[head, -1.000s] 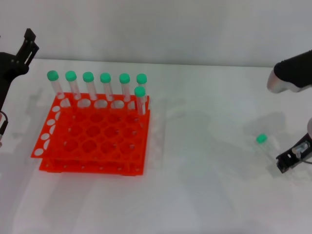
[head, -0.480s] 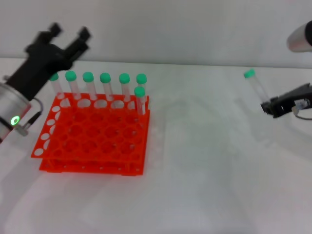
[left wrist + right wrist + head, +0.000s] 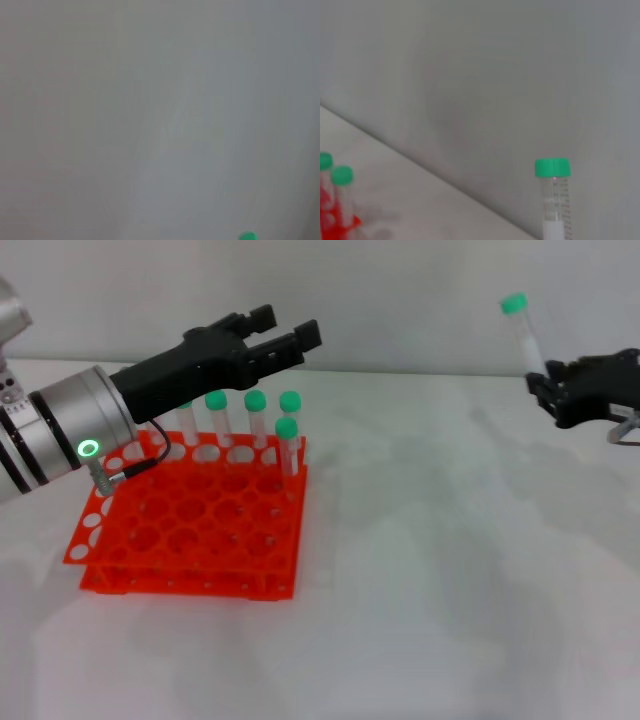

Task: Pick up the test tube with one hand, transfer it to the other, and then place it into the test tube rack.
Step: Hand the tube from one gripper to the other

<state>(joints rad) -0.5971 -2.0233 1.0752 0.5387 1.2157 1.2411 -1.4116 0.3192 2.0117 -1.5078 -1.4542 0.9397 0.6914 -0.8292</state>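
My right gripper [image 3: 548, 387] at the far right is shut on the lower end of the test tube [image 3: 524, 338] and holds it upright, high above the table, green cap on top. The tube also shows in the right wrist view [image 3: 553, 200]. My left gripper [image 3: 285, 330], on the arm with the green light ring, is open and reaches out above the back row of the orange-red test tube rack [image 3: 190, 525], pointing toward the right. A wide gap lies between the two grippers. The rack stands on the table's left half.
Several green-capped tubes [image 3: 288, 430] stand upright in the rack's back rows, partly hidden by my left arm. Two of them show in the right wrist view [image 3: 341, 176]. A grey wall rises behind the white table [image 3: 430, 570].
My left arm has swung right and forward over the rack's back row. My right gripper has lifted the tube higher.
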